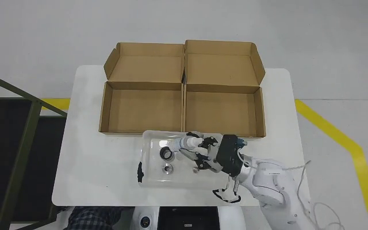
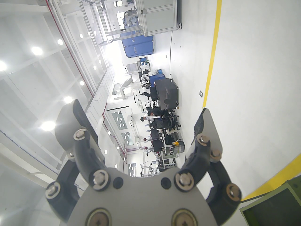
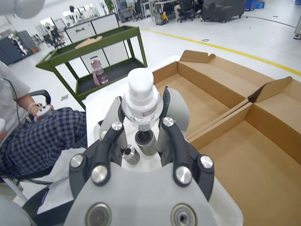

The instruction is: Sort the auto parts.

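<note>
1. Our right claw (image 3: 142, 109) is pinched around a white, capped cylindrical part (image 3: 140, 81), gripping it by its wider clear middle band, with a finger on each side.
2. From above, we see that claw (image 1: 199, 151) holding the white part (image 1: 185, 141) over the clear tray (image 1: 152, 179), toward the tray's far side.
3. The tray sits on the white bench (image 1: 92, 144), just in front of two open cardboard boxes.
4. The left box (image 1: 141, 110) and the right box (image 1: 221, 113) stand side by side with their walls touching and their lids folded back.
5. In the tray, just beside the held part, lies a dark metal sleeve (image 1: 167, 153). A small silver piece (image 1: 167, 168) sits near it.
6. In the right wrist view, the sleeve (image 3: 145, 143) and the silver piece (image 3: 130, 154) show between the claw's fingers, below the white part.
7. A small black part (image 1: 140, 171) lies at the tray's left edge. We cannot tell whether it is inside the rim.
8. Our left claw (image 2: 140, 109) is spread wide, with nothing between its fingers, and it faces out into the room.
</note>
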